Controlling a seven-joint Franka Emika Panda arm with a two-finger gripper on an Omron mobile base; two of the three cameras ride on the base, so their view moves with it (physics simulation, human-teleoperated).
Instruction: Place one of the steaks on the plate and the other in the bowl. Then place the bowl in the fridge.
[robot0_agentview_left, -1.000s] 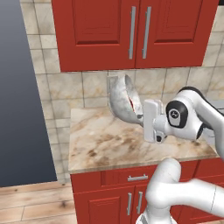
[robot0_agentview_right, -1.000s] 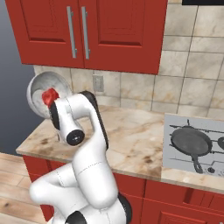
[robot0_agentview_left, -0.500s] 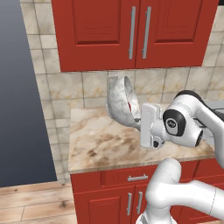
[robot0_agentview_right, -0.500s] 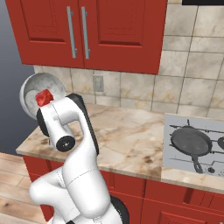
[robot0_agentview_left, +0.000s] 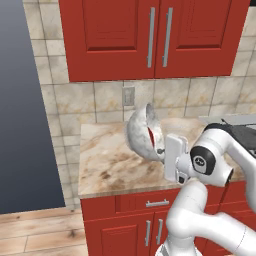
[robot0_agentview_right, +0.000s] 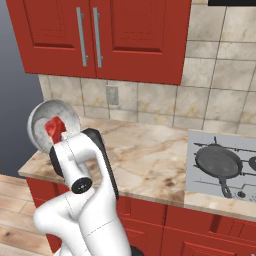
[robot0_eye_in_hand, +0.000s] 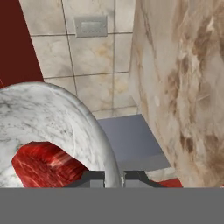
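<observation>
My gripper (robot0_eye_in_hand: 114, 177) is shut on the thin rim of the light grey bowl (robot0_agentview_left: 141, 132), which hangs tipped on its side above the left part of the marble counter (robot0_agentview_left: 107, 160). One dark-red steak (robot0_eye_in_hand: 41, 164) lies inside the bowl against its wall, also seen as a steak (robot0_agentview_right: 55, 128) in the bowl (robot0_agentview_right: 46, 116) from the right. In the left base view the gripper (robot0_agentview_left: 162, 150) grips the bowl's lower edge. The other steak, the plate and the fridge are out of view.
A black skillet (robot0_agentview_right: 218, 162) sits on the grey stove top (robot0_agentview_right: 200, 150) at the counter's right. Red upper cabinets (robot0_agentview_left: 150, 35) hang over the counter, with a wall outlet (robot0_agentview_left: 128, 95) behind. Left of the counter is a dark panel (robot0_agentview_left: 25, 110) and wooden floor (robot0_agentview_left: 35, 232).
The arm has moved down and the tipped bowl has sunk a little closer to the counter. The grip on the rim is the same.
</observation>
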